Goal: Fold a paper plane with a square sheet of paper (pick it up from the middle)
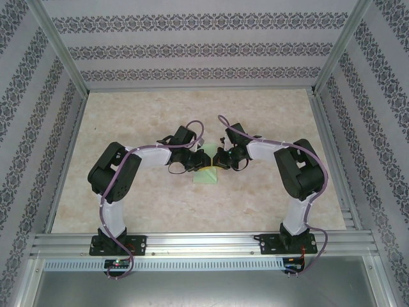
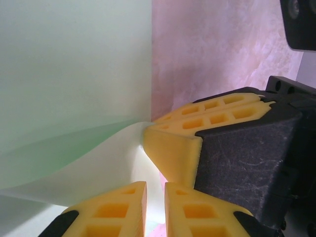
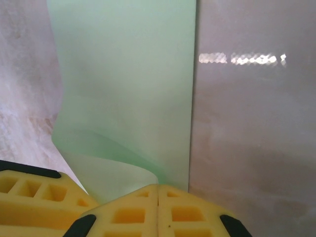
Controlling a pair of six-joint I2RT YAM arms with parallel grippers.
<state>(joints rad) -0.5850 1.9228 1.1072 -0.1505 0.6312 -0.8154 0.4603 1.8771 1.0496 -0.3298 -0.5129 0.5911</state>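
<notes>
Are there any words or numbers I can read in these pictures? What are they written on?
There are no words, numbers or signs that can be read.
Square sheet of paper: plain pale green, no writing on it.
Wall pattern: only ornaments, no letters.
Small boards by the arm bases: any markings are too small to read.
</notes>
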